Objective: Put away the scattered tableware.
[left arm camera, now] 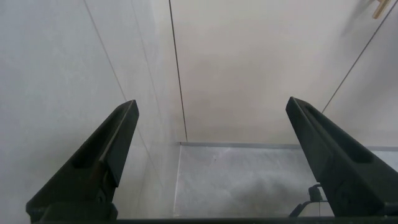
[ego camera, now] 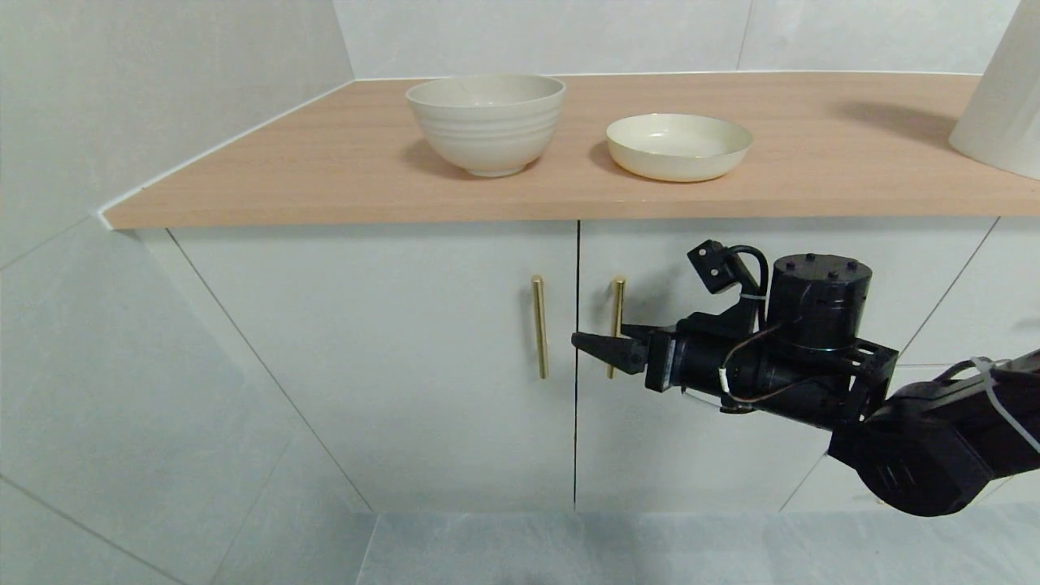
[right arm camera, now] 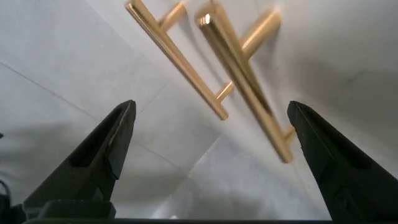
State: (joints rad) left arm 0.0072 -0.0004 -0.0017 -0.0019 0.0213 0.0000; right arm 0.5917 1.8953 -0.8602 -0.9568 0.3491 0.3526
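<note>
Landmark for all positions: right door handle (ego camera: 617, 325), a gold bar with its long axis vertical, on the right-hand cabinet door (ego camera: 731, 455).

- Counter (ego camera: 325, 183): wooden top directly above the handle, running across both doors.
- Deep bowl (ego camera: 486, 122): on the counter, above the handle and to its left. It stands upright with its mouth up. It is round, so no long axis; ribbed bands run around the wall.
- Shallow dish (ego camera: 678, 146): on the counter, above the handle and slightly to its right. It is upright with its mouth up and also round. It is near the bowl but apart from it.
- Left door handle (ego camera: 539, 327): just beside the landmark, across the seam between the doors and parallel to it.
- White rounded object (ego camera: 1003, 97): on the counter, well to the right of the handle.
- Right tool (ego camera: 597, 348): level with the lower half of the handle, with its long axis horizontal and its tips pointing past the handle toward the seam. In the head view the fingers overlap the bar; contact cannot be judged. In the right wrist view the fingers (right arm camera: 112, 146) stand wide apart, with both gold bars between them and nothing clamped.
- Left tool (left arm camera: 211, 106): fingers wide apart, holding nothing. It faces a white panel and grey floor (left arm camera: 249, 180). Its position relative to the handle cannot be told.
</note>
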